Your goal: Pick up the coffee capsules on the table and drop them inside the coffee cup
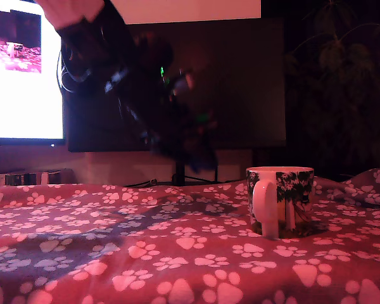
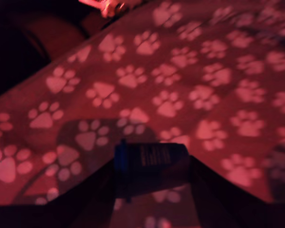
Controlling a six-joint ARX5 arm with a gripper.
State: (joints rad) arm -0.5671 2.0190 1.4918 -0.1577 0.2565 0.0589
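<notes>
A dark blue coffee capsule (image 2: 149, 168) lies sideways between my gripper's fingers (image 2: 213, 194), held above the red paw-print cloth of the table (image 2: 190, 85). My gripper (image 2: 152, 176) is shut on it. In the exterior view the arm is a dark, blurred shape hanging above the table, with the gripper (image 1: 193, 158) left of the coffee cup and higher than its rim. The capsule cannot be made out there. The white coffee cup (image 1: 280, 197) with its dark leafy print stands upright on the table (image 1: 177, 253) at the exterior view's right, handle toward the camera.
A bright monitor (image 1: 22, 69) and a dark screen (image 1: 228, 82) stand behind the table. The cloth bunches up (image 1: 367, 183) at the exterior view's far right. The table edge and dark floor (image 2: 19, 42) show in the wrist view.
</notes>
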